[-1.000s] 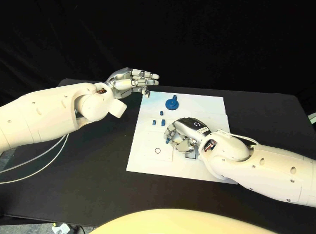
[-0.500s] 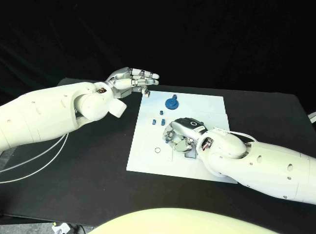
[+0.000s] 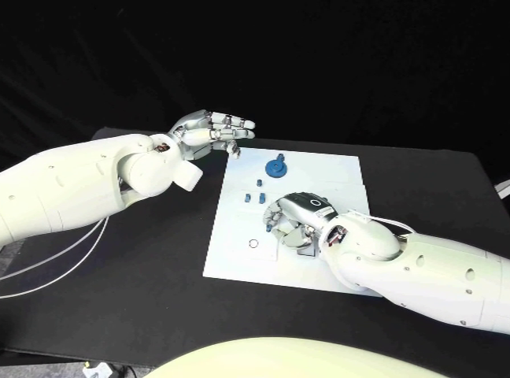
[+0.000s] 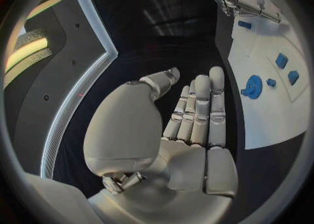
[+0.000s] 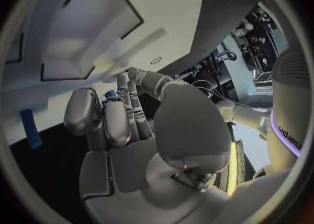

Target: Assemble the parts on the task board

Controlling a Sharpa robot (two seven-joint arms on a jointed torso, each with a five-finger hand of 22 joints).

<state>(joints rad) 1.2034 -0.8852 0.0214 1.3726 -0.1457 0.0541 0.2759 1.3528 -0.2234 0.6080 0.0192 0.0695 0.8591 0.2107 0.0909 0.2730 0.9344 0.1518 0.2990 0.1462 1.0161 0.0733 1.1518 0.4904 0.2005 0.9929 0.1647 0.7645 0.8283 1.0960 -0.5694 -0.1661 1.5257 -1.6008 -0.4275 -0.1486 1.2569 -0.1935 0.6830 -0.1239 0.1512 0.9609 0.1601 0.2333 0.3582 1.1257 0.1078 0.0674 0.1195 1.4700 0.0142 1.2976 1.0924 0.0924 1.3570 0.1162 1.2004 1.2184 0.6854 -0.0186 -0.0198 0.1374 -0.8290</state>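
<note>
- Risk, as a judgement: the right hand (image 3: 297, 220) is bent low over the middle of the flat white task board (image 3: 234, 250), and its knuckles hide whatever lies beneath. A fingertip landing slightly off could tip or flick a part sideways instead of seating it.
- Second risk: the small blue pegs (image 3: 255, 194) lie loose on the board just beyond the right hand's fingertips. A sweep of the fingers or the wrist could scatter them onto the black desk (image 3: 119, 307).
- Third risk: the board seems to lie loose on the desk, so a sideways push from the right hand could slide the whole plate.
- Right hand pose: palm down, fingers curled toward the board, forearm coming in low from the near side. A blue piece shows between its fingers in the right wrist view, but I cannot tell whether it is pinched or merely lies under them.
- Left hand (image 3: 213, 128) pose: raised off the desk beside the board's far corner, well apart from the right hand, fingers straight and side by side, thumb out, holding nothing.
- Other parts: the round blue disc with a knob (image 3: 277, 166) sits on the board between the two hands, nearer the left, and a thin dark ring (image 3: 254, 243) lies beside the right hand's fingers.
</note>
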